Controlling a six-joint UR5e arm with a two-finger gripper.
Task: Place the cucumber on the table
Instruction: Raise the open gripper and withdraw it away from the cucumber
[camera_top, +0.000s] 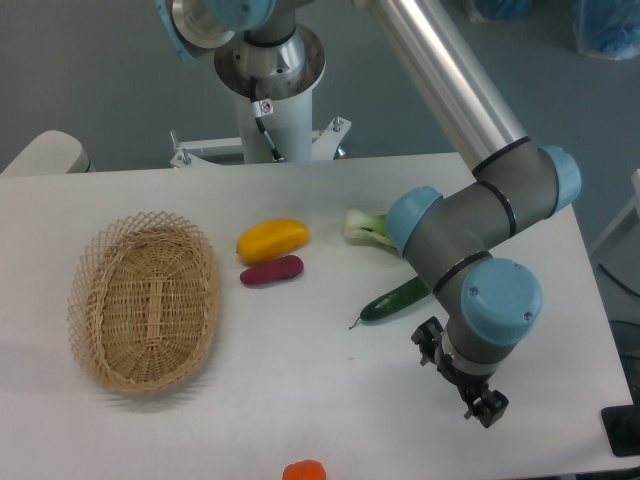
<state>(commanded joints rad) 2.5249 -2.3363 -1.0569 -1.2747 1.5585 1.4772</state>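
On the table (300, 400), the cucumber (393, 301) lies beside the bent arm (470, 215).

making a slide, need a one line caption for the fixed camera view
Cucumber lies on the white table, released, with the UR5e gripper beside it holding nothing.

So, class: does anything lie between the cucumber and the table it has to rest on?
Nothing visible does. The cucumber already lies flat on the white table, apart from the purple vegetable to its left. The gripper hangs clear of it, holding nothing.
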